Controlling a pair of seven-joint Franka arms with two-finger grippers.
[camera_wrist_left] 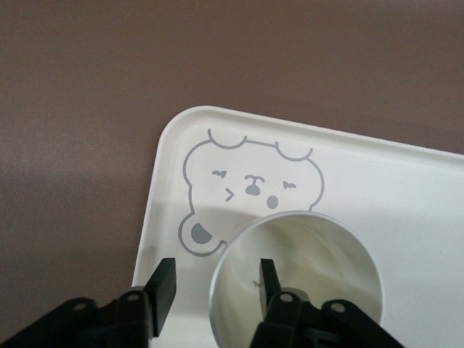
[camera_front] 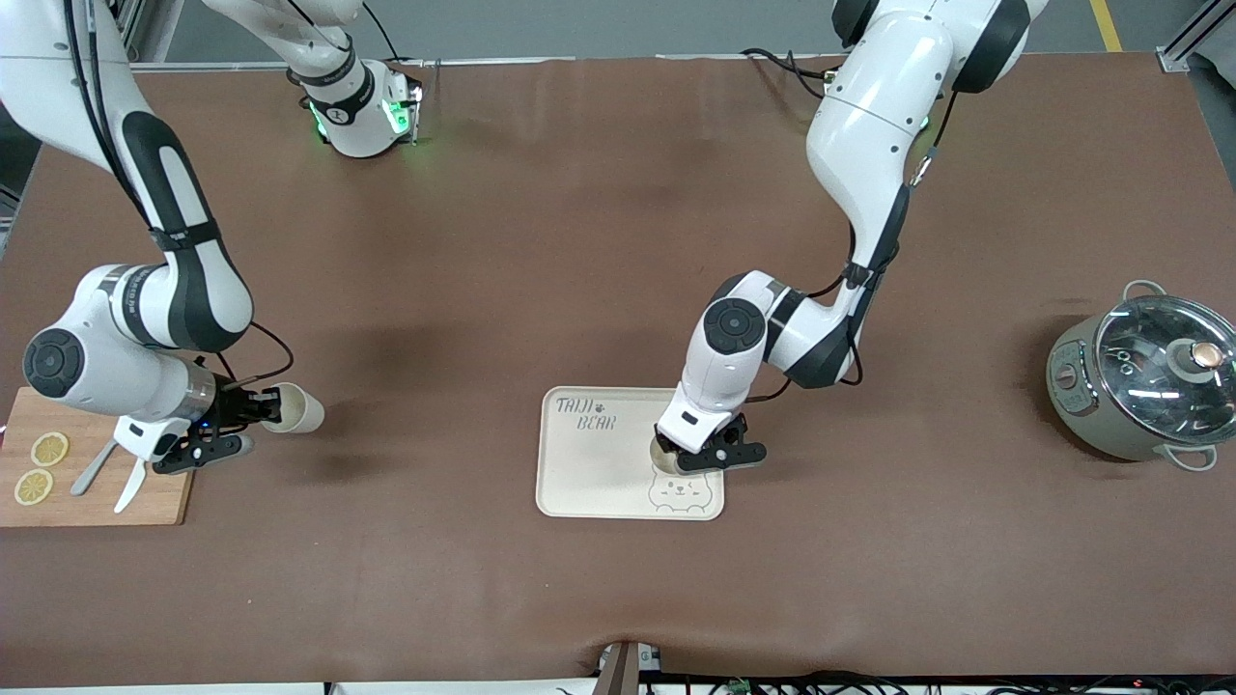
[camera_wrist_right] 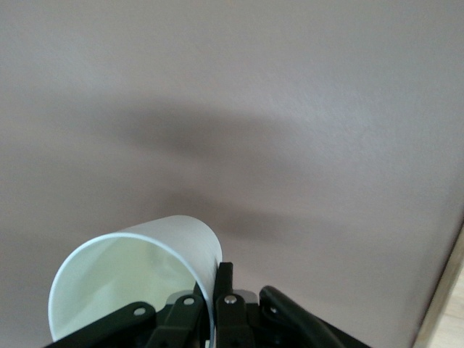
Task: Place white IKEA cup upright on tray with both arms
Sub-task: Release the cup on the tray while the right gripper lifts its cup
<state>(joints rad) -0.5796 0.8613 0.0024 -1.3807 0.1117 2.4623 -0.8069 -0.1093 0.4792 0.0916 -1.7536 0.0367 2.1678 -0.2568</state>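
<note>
The cream tray (camera_front: 589,473) with a bear drawing lies mid-table, nearer the front camera. A white cup (camera_front: 662,454) stands upright on it by the bear; the left wrist view shows its open mouth (camera_wrist_left: 312,268) on the tray (camera_wrist_left: 406,181). My left gripper (camera_front: 688,461) is open just over this cup, one finger inside the rim and one outside (camera_wrist_left: 215,272). My right gripper (camera_front: 263,409) is shut on the rim of a second white cup (camera_front: 299,409), held on its side low over the table beside the cutting board. The right wrist view shows that cup (camera_wrist_right: 130,275) pinched at its wall (camera_wrist_right: 216,274).
A wooden cutting board (camera_front: 145,502) with two lemon slices (camera_front: 48,449) and two utensils (camera_front: 92,468) lies at the right arm's end. A grey pot with a glass lid (camera_front: 1144,381) stands at the left arm's end. Brown mat covers the table.
</note>
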